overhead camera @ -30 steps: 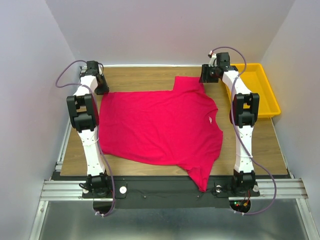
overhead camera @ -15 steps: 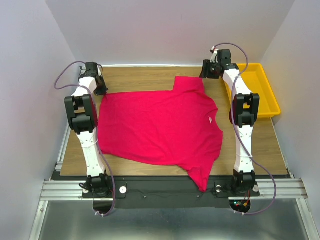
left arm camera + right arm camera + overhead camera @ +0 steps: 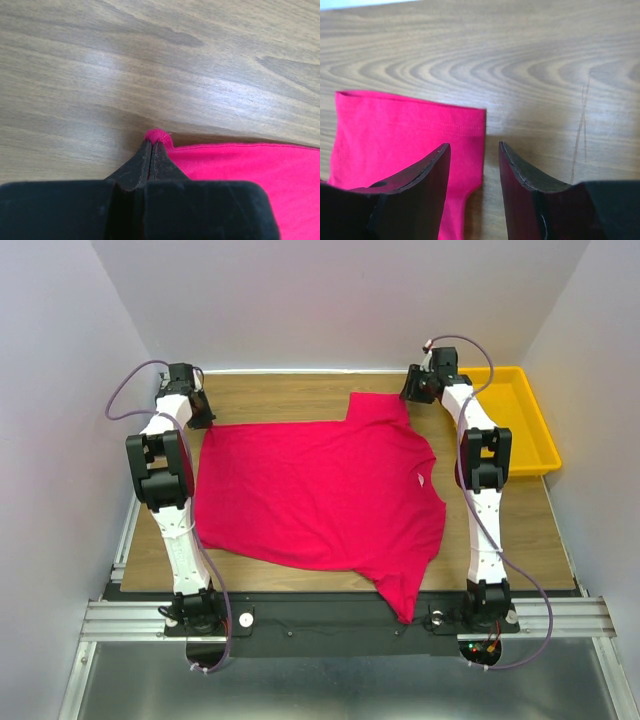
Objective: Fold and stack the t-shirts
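1. My left arm (image 3: pixel 160 470) rises from its base at the near edge, folds at the elbow and reaches to the far left of the desk (image 3: pixel 290 390), with the wrist tipped down toward the wood.
2. The left tool (image 3: pixel 152 145) is clamped fully closed. Its tips pinch a small bunch of pink cloth at the corner of the t-shirt (image 3: pixel 320 490).
3. The t-shirt lies spread out in the middle of the desk, between my two arms. Its hem is to the left and its neck to the right, where a small white label (image 3: pixel 423 480) shows. One sleeve points to the far side, and the other drapes over the near edge beside the right base.
4. My right arm (image 3: pixel 485 460) stretches up the shirt's right side, bends once, and ends low at the far sleeve.
5. The right tool (image 3: pixel 472 146) has its jaws partly apart and grips nothing. One finger (image 3: pixel 415 175) is over the sleeve hem and the other over bare wood. I cannot tell from the wrist view whether either one touches down.
6. A yellow tray (image 3: pixel 545 435) sits at the far right corner, just beside that wrist.
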`<move>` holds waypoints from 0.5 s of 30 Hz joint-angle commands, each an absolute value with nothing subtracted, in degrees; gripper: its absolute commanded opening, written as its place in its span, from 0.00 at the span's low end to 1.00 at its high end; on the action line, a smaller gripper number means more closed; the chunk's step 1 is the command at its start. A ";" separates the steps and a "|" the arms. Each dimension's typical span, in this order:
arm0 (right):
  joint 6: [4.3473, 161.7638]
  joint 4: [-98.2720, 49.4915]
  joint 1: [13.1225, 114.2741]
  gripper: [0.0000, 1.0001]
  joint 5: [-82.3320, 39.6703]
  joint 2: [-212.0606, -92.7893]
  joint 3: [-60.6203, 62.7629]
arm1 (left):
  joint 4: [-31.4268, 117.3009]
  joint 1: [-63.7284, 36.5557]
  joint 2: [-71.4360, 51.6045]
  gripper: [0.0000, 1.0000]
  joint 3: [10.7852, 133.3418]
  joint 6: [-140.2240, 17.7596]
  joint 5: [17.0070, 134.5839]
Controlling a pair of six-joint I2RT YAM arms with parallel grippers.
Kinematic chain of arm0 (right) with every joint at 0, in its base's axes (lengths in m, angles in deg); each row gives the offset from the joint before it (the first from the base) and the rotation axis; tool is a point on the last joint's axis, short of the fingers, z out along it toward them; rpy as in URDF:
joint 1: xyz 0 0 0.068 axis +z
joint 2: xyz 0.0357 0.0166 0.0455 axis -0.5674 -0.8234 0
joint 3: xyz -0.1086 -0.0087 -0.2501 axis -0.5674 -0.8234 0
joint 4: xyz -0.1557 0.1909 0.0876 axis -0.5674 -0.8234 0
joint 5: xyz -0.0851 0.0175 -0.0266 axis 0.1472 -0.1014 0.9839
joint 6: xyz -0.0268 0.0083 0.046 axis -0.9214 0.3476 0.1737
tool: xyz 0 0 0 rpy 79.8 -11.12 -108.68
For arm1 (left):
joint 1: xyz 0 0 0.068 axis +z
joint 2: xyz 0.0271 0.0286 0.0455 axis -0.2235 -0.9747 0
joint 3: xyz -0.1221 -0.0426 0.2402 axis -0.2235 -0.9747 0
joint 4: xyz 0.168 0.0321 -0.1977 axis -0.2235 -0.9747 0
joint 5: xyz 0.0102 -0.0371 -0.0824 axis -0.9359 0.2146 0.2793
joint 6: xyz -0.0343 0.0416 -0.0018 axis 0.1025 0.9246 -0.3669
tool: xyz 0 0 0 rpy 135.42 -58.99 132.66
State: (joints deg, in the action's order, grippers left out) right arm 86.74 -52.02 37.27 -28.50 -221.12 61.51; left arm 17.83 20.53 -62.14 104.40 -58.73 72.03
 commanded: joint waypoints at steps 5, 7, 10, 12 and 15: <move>90.83 -47.70 37.21 0.49 -29.95 -224.89 65.53 | 18.07 20.91 -57.73 0.00 104.48 -58.79 72.28; 91.18 -47.70 37.38 0.49 -30.12 -225.41 65.62 | 17.98 20.91 -57.56 0.00 104.57 -58.88 72.37; 91.27 -47.70 37.73 0.48 -30.39 -226.21 65.89 | 18.07 20.91 -57.47 0.00 104.48 -58.97 72.63; 91.45 -47.70 37.82 0.48 -30.30 -226.64 66.24 | 18.16 20.91 -57.38 0.00 104.31 -58.88 72.81; 91.45 -47.53 38.09 0.47 -29.86 -227.09 66.76 | 18.33 20.91 -57.47 0.00 104.13 -59.06 72.98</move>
State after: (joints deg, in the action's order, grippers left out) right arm 90.72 -48.57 37.34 -30.05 -224.86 64.74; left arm 17.92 20.53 -62.12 104.21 -58.80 72.29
